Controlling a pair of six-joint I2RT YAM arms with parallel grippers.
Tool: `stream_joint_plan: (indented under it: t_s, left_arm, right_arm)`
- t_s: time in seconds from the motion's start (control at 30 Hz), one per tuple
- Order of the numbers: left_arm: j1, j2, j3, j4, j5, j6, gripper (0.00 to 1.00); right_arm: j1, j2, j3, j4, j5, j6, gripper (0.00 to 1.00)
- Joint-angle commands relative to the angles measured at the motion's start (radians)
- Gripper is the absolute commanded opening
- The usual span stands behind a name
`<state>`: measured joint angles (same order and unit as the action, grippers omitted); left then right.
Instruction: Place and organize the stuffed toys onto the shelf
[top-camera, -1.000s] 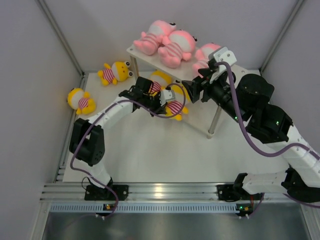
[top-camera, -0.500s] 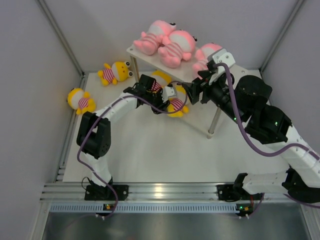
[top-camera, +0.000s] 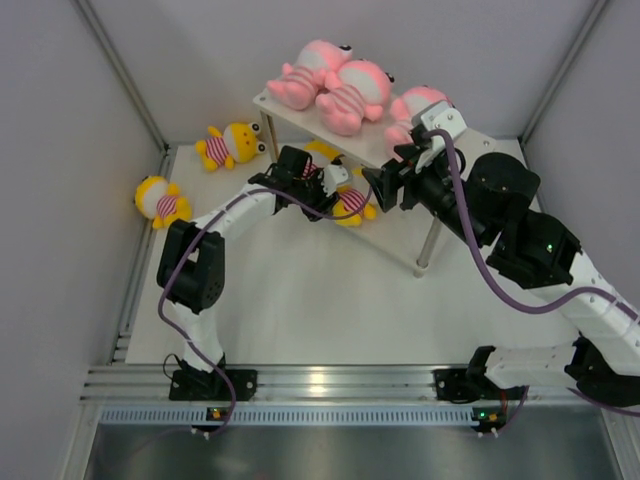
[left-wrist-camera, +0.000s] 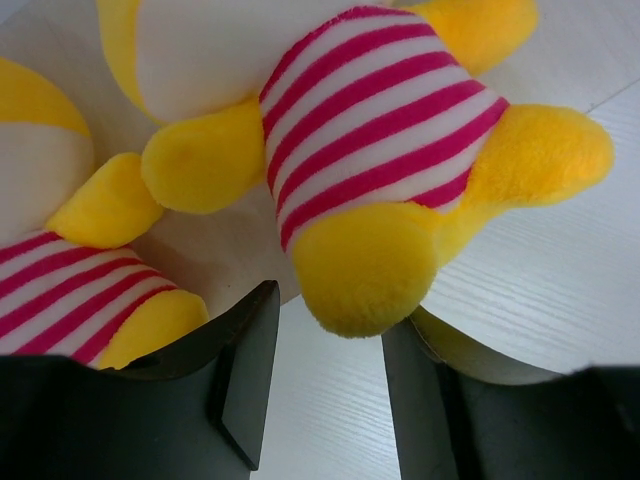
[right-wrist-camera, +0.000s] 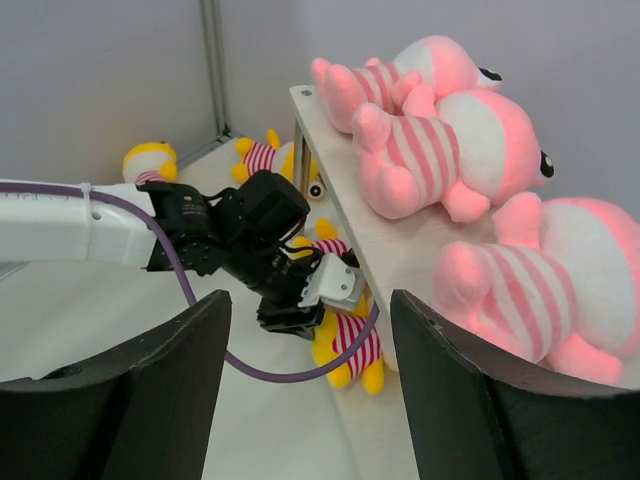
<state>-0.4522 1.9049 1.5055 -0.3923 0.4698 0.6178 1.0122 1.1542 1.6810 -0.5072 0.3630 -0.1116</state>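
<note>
stuffed toys (top-camera: 162, 199) in yellow lie loose on the table (top-camera: 300, 300) at far left, one right beside the shelf's leg. further right your left gripper (left-wrist-camera: 332, 312) is spread, with a foot of another yellow toy (left-wrist-camera: 370, 170) between its fingers (left-wrist-camera: 245, 370), under the top board. pull back carelessly and that foot may snag and drag out. only the left wrist view shows this, and a neighbour toy (left-wrist-camera: 60, 230) touching it. pink toys (right-wrist-camera: 440, 150) crowd the top. the right wrist view shows the end pink toy (right-wrist-camera: 560, 270) a little back from the board's edge, but your right gripper (right-wrist-camera: 308, 300), wide open and empty, could nudge it off.
</note>
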Motion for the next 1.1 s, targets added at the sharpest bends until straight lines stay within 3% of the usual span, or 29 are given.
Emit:
stream_joint_plan:
  t_s: [0.0,0.23,0.5,0.8,0.9,1.07]
  left_arm:
    - [0.003,0.016,0.035,0.086,-0.022,-0.055,0.5]
    - [0.004,-0.007,0.024,0.093,-0.03,-0.055,0.51]
    - [0.003,-0.226,-0.16,0.086,-0.051,-0.052,0.58]
    - [0.01,-0.441,-0.209,-0.158,-0.246,-0.11,0.6]
    - [0.062,-0.507,-0.202,-0.278,-0.238,-0.104,0.59]
    - [0.288,-0.534,-0.165,-0.359,-0.227,-0.087,0.58]
  right_arm:
    - [0.017,-0.027,-0.003,0.03,-0.004,0.001,0.65]
    - [0.017,-0.019,-0.001,0.03,-0.01,0.001,0.66]
    - [0.017,-0.03,-0.023,0.033,-0.009,-0.005,0.66]
    - [0.017,-0.048,-0.046,0.03,-0.025,-0.022,0.66]
    - [0.017,-0.068,-0.06,0.03,-0.027,-0.028,0.67]
    - [0.017,-0.111,-0.11,0.047,-0.024,-0.051,0.67]
